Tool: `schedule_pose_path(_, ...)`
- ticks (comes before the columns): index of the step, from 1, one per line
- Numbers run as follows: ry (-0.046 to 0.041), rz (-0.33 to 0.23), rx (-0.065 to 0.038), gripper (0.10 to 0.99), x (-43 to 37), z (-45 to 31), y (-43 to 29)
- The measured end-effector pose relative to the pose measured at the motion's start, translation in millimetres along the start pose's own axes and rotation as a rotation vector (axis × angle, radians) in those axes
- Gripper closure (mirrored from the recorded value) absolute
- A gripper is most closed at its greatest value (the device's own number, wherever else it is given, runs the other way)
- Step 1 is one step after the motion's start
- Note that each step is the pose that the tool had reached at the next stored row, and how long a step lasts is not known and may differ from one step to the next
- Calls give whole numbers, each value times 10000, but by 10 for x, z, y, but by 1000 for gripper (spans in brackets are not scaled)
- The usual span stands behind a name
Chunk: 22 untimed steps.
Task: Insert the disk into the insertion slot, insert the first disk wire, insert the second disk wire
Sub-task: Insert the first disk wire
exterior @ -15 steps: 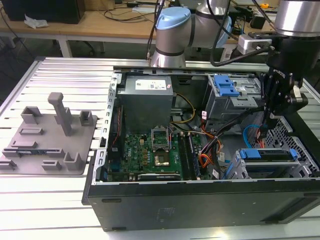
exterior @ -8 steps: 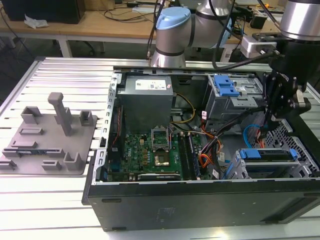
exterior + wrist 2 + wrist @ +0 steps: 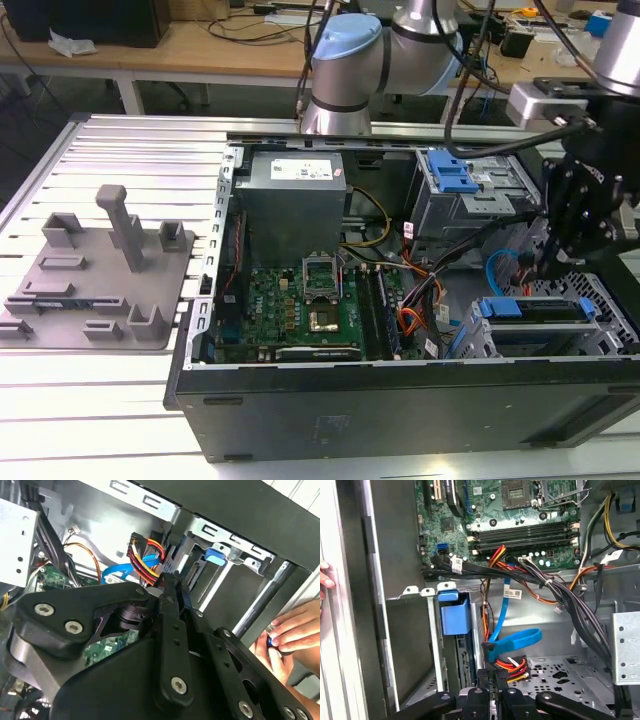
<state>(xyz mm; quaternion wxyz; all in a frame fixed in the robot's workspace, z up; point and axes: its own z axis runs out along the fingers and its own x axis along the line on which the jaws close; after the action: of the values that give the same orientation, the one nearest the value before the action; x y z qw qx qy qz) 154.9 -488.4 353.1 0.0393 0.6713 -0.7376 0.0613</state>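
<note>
While the black gripper hangs low inside the open black tower computer case on the slotted aluminium desk, its fingers are drawn narrow. In the first wrist view they look pinched on the black plug of a wire bundle of red, yellow and black strands.

The disk, a flat silver drive in a bright blue plastic carrier, sits in the insertion slot, the low grey perforated sheet-metal bay at the lower right of the exterior view. So 1 step looks done, and the wire work is what's in hand.

From where I stand, 3 things could go wrong:
- The plug is held by a thin pinch, so if it meets the disk's socket a little off line it may twist in the fingers or jam.
- A flat blue cable loops just beside the wire bundle and could be caught or dragged with it.
- A person's hand is close to the case's rim, near enough that a sideways swing of the arm would worry me.

I can't tell how much slack the strands have. If they are tight, they might pull the plug askew.
</note>
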Motion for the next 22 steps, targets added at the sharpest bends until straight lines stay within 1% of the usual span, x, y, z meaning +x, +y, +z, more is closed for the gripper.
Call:
schedule_pose_path(1,4,-11,-77,922,7,2,-21)
schedule_pose_path(2,9,-27,-187,922,17,4,-52)
schedule_pose_path(3,7,-37,-260,922,23,6,-77)
schedule_pose_path(4,-25,-41,-300,922,33,8,-97)
schedule_pose_path(5,-172,-43,-328,922,53,11,-116)
schedule_pose_path(6,-620,-38,-371,922,89,17,-126)
schedule_pose_path(7,-957,-36,-403,922,119,22,-130)
schedule_pose_path(8,-1202,-34,-426,922,142,25,-132)
schedule_pose_path(9,-1303,-33,-435,922,152,27,-133)
schedule_pose_path(10,-1339,-33,-440,922,154,27,-133)
schedule_pose_path(14,-1374,-32,-451,922,156,27,-133)
schedule_pose_path(16,-1368,-37,-508,922,152,29,-185)
schedule_pose_path(17,-1367,-37,-519,922,158,30,-191)
schedule_pose_path(18,-1366,-39,-519,922,184,33,-194)
schedule_pose_path(22,-1366,-37,-520,922,224,39,-175)
